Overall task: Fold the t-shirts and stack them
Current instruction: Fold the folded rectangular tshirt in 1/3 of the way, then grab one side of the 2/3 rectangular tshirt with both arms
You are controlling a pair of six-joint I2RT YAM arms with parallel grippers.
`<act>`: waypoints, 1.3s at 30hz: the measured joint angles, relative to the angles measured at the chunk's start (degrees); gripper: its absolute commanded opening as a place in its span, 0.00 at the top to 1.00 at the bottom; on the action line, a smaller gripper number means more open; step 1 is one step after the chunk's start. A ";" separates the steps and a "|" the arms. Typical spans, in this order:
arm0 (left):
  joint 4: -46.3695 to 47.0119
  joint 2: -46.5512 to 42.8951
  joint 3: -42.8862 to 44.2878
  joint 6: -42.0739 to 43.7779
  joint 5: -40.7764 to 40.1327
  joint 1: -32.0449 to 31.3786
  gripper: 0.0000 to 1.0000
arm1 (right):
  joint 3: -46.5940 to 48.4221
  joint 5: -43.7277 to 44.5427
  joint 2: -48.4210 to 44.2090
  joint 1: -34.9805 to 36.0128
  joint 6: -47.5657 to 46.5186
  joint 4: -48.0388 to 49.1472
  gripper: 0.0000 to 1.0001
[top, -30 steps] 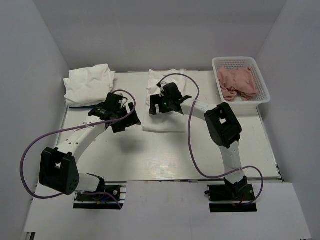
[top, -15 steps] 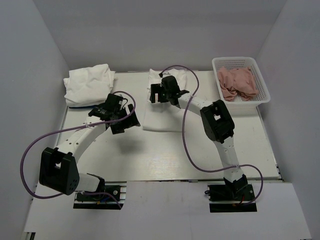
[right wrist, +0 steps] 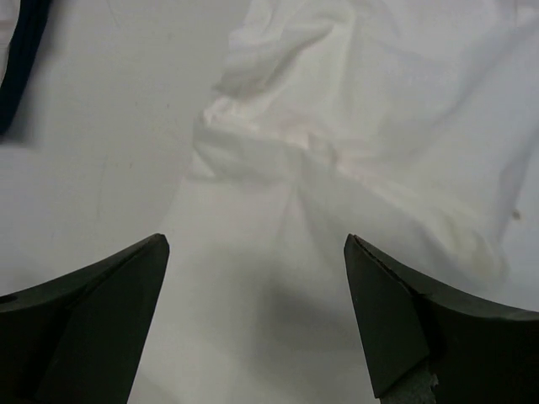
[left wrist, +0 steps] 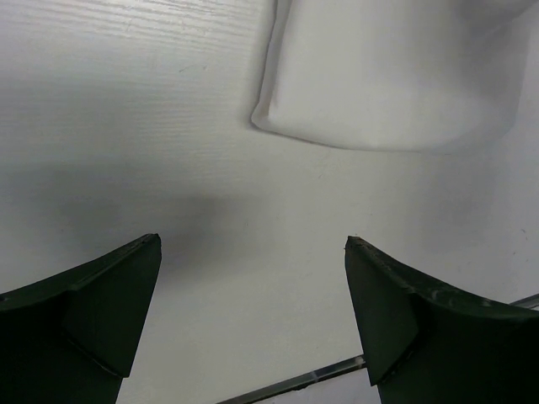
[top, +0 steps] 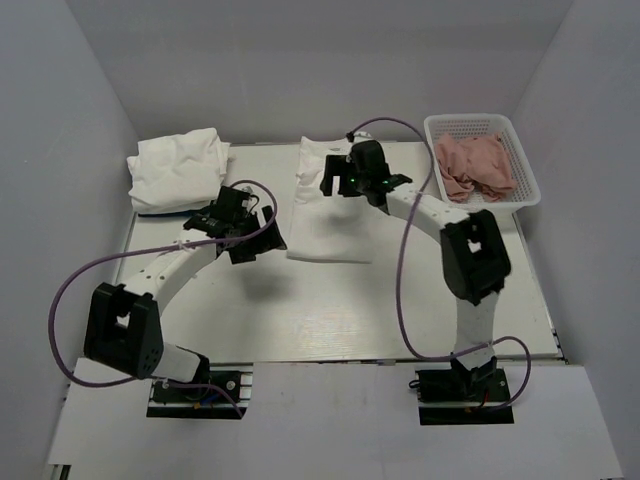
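A white t-shirt, folded into a long rectangle, lies flat in the middle of the table. My right gripper hovers open over its far, rumpled end. In the right wrist view the open gripper has the creased white cloth below and between its fingers, holding nothing. My left gripper is open and empty just left of the shirt's near part. In the left wrist view the gripper is over bare table, and the shirt's rounded corner lies ahead of it. A white stack of shirts sits at the far left.
A white mesh basket holding crumpled pink cloth stands at the far right. White walls close in the table on three sides. A dark blue edge shows under the left stack. The table's metal edge strip shows near the left gripper.
My right gripper has moved from the shirt's left middle towards its far end and to the right, staying open. My left gripper has shifted slightly right.
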 measured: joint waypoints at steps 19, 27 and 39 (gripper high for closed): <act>11.80 20.74 3.48 2.82 7.13 -0.59 0.35 | -38.10 -6.95 -21.20 -2.78 11.41 -4.74 0.13; 13.70 24.96 4.96 2.38 9.60 -0.59 0.77 | -38.97 -9.25 -20.48 -3.56 12.55 -3.39 0.36; 15.32 26.67 5.92 2.03 11.78 -0.57 1.00 | -37.57 -8.79 -16.96 -4.26 9.81 0.46 0.85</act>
